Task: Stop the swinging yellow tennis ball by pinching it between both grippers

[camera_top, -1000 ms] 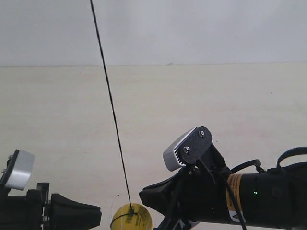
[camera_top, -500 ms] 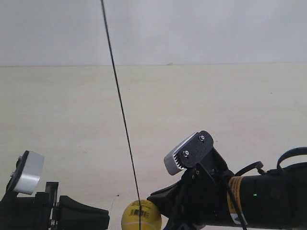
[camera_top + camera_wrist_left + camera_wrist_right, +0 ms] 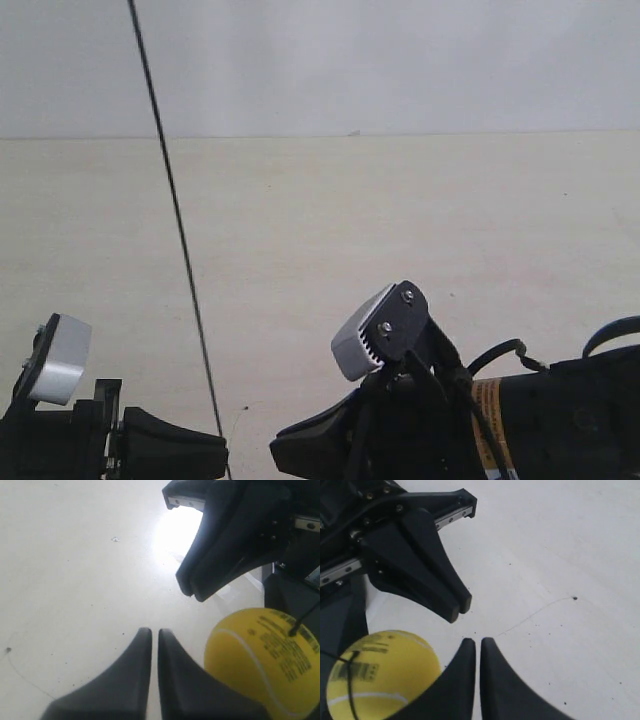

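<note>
The yellow tennis ball (image 3: 265, 662) with its barcode label and black cord hangs just beside my left gripper (image 3: 154, 632), outside its shut fingers, not between them. In the right wrist view the ball (image 3: 377, 677) likewise sits beside my shut right gripper (image 3: 478, 642). The two grippers point at each other with a gap between their tips: the right gripper (image 3: 192, 587) faces the left one, and the left gripper (image 3: 457, 607) faces the right one. In the exterior view only the slanted cord (image 3: 180, 240) shows; the ball is below the frame's edge.
A pale tabletop (image 3: 400, 220) runs back to a grey wall (image 3: 400, 60). The arm at the exterior view's left (image 3: 150, 455) and the arm at its right (image 3: 420, 440) fill the bottom edge, each with a grey camera block (image 3: 365, 340).
The cord has swung toward the exterior view's left and the ball has dropped out of that frame. The arm at the exterior view's right has reached further left.
</note>
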Action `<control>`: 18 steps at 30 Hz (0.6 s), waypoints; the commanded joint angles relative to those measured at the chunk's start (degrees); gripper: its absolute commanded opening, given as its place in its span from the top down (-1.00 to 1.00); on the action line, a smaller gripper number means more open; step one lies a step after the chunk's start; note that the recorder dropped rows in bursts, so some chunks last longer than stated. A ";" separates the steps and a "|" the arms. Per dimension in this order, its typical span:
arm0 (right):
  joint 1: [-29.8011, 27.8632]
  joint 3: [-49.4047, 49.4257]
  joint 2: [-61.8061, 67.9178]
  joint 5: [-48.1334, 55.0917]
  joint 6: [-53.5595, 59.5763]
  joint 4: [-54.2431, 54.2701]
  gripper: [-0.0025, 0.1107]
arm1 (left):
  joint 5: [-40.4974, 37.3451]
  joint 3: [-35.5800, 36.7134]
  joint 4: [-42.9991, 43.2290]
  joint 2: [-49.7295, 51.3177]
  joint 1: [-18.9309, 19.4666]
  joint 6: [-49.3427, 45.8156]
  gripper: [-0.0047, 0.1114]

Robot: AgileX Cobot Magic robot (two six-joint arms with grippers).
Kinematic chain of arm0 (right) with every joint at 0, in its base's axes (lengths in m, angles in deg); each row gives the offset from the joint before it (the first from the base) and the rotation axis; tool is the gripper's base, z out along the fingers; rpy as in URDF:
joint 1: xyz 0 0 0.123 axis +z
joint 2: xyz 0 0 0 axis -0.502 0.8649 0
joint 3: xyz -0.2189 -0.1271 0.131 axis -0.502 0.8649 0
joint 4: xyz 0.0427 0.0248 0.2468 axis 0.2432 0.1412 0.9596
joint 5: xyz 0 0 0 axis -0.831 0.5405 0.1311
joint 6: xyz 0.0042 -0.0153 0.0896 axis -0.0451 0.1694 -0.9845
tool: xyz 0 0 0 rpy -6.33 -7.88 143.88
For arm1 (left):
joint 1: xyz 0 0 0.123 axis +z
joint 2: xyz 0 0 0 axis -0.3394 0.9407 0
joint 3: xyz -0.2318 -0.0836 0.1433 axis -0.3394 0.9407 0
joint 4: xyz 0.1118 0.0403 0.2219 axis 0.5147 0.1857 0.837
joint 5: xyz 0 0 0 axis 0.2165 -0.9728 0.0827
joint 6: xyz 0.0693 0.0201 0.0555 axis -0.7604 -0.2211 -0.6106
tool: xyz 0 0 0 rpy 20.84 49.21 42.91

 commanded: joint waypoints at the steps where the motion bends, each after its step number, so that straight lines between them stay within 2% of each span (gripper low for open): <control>1: 0.07 -0.20 -0.13 5.84 1.16 -0.60 0.96 | 0.59 -0.12 -0.43 0.18 -0.42 -0.43 0.84; 5: 0.07 0.02 -0.13 9.88 0.03 -0.60 0.96 | 0.59 -0.12 -0.43 0.18 -0.42 -0.43 0.84; 13: 0.07 0.05 -0.13 4.73 -14.49 -14.51 0.96 | 0.59 -0.12 -0.87 0.18 -0.42 -0.43 0.84; 18: 0.07 0.05 -0.13 4.73 -16.27 -16.53 0.96 | 0.59 -0.12 -1.11 0.18 -0.42 -0.43 0.84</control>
